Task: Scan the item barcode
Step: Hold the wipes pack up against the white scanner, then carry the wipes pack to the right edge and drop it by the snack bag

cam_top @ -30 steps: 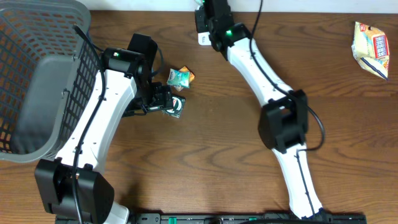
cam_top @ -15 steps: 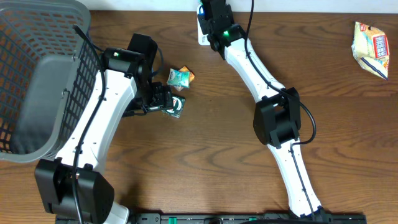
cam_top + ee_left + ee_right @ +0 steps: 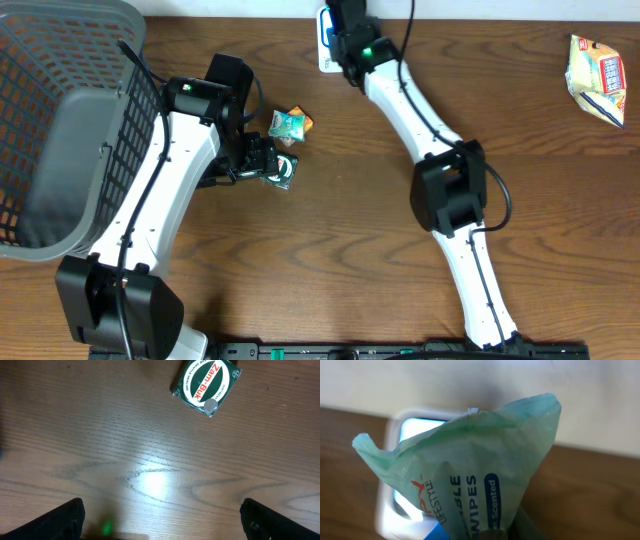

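Right gripper (image 3: 338,22): jaws nearly closed and clamped on the lower end of 1 pale green wipes pack (image 3: 470,475). In the right wrist view the pack rises from between the fingers and fills most of the frame, with its crimped top edge uppermost. The printed words "WIPES" and "Scented" run up its face. Directly behind the pack lies the scanner (image 3: 387,505), a white unit with a lit blue window. The pack covers the right part of that window. Whether the pack touches the scanner cannot be determined. The overhead view places the scanner at the far edge of the table (image 3: 360,250), against the pale wall, with the right arm reaching toward it, bent at the elbow. Left gripper (image 3: 161,521): jaws fully apart, holding nothing. Its 2 fingers (image 3: 65,520) appear at the bottom corners of the left wrist view, with bare wood between them. Ahead of the fingers, and clear of them, a green Zam-Buk tin (image 3: 206,386) lies flat on the table, label up. Just beyond the tin in the overhead view lies a small green and orange packet (image 3: 290,123). A grey mesh basket (image 3: 40,60) occupies the far left of the table, beside the left arm. A yellow snack bag (image 3: 595,80) lies at the far right, well apart from both arms.
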Tool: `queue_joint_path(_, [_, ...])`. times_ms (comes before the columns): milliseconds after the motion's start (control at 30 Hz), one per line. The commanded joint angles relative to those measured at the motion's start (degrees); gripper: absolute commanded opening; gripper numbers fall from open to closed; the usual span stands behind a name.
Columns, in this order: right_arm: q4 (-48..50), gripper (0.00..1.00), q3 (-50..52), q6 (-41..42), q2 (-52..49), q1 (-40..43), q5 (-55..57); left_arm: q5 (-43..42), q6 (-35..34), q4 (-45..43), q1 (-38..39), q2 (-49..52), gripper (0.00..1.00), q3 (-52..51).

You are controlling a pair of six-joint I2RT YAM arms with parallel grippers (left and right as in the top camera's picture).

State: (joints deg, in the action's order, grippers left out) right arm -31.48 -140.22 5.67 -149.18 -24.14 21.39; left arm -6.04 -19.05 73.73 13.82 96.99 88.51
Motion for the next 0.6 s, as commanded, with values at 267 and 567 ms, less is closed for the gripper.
queue_joint_path(267, [-29.62,0.01,-1.01,-7.78,9.86,18.73,8.70,0.11,0.37,0.39,0.00,0.22,0.98,0.61])
queue_joint_path(567, [-36.09,0.03,0.98,-4.81,9.86,31.01,8.20,0.11,0.37,0.39,0.00,0.22,0.98,0.61])
